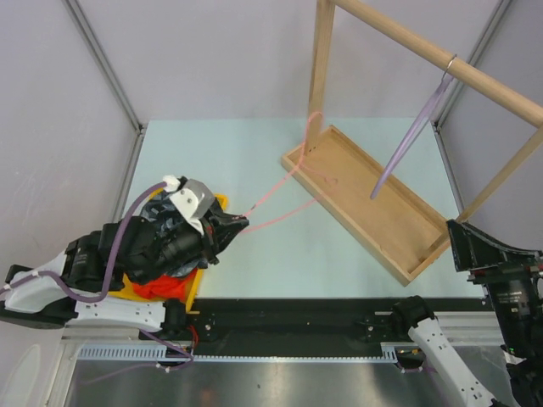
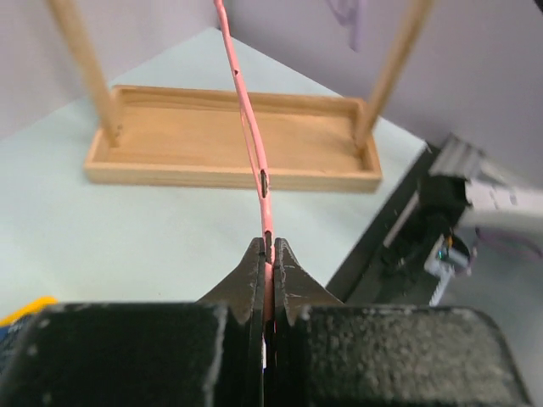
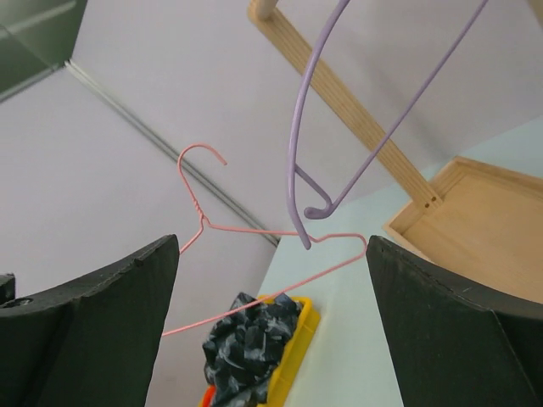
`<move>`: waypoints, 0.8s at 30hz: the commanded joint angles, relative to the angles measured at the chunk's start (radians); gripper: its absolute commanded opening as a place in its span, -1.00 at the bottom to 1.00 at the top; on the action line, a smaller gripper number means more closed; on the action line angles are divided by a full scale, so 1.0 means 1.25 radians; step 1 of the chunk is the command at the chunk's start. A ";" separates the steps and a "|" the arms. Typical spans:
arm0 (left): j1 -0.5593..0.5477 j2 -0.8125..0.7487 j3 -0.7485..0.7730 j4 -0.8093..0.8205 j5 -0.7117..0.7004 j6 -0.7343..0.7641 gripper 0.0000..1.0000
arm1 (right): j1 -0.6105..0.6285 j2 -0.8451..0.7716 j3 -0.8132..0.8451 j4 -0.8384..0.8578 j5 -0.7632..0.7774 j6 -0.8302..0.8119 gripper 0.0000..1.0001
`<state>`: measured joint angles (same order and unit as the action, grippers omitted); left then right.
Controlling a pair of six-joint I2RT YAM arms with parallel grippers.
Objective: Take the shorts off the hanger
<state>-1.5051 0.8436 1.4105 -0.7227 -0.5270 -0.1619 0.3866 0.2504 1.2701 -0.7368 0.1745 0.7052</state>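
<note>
My left gripper (image 1: pixel 236 225) (image 2: pixel 267 254) is shut on the wire of a pink hanger (image 1: pixel 307 136) (image 2: pixel 250 136) that is bare and slants up toward the wooden rack. The hanger also shows in the right wrist view (image 3: pixel 254 231). The dark navy-black mottled shorts (image 1: pixel 161 216) (image 3: pixel 246 339) lie bunched in a yellow bin (image 1: pixel 193 288) (image 3: pixel 301 326) under my left arm. The red shorts (image 1: pixel 165 287) (image 3: pixel 206 397) lie beneath them. My right gripper (image 1: pixel 458 233) (image 3: pixel 271 322) is open and empty at the right, apart from both hangers.
A bare purple hanger (image 1: pixel 407 140) (image 3: pixel 297 127) hangs from the wooden rail (image 1: pixel 475 76). The rack's wooden tray base (image 1: pixel 365 203) (image 2: pixel 229 136) lies diagonally at the table's right. Grey walls and metal posts enclose the table.
</note>
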 commanded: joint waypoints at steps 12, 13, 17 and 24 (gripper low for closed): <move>0.242 0.124 0.013 0.466 0.028 0.000 -0.99 | 0.048 -0.021 0.007 -0.013 0.114 0.087 0.85; 0.292 0.136 0.021 0.470 0.063 -0.021 -1.00 | 0.048 -0.020 0.007 -0.016 0.111 0.090 0.85; 0.341 0.194 0.037 0.573 0.227 -0.008 -0.99 | 0.048 -0.021 0.007 -0.030 0.102 0.097 0.85; 0.354 0.300 0.123 0.627 0.383 0.031 -0.99 | 0.049 -0.018 0.007 -0.060 0.094 0.110 0.85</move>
<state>-1.0737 1.1763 1.4628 -0.0719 -0.2195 -0.1505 0.4416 0.2245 1.2720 -0.7979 0.2985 0.8230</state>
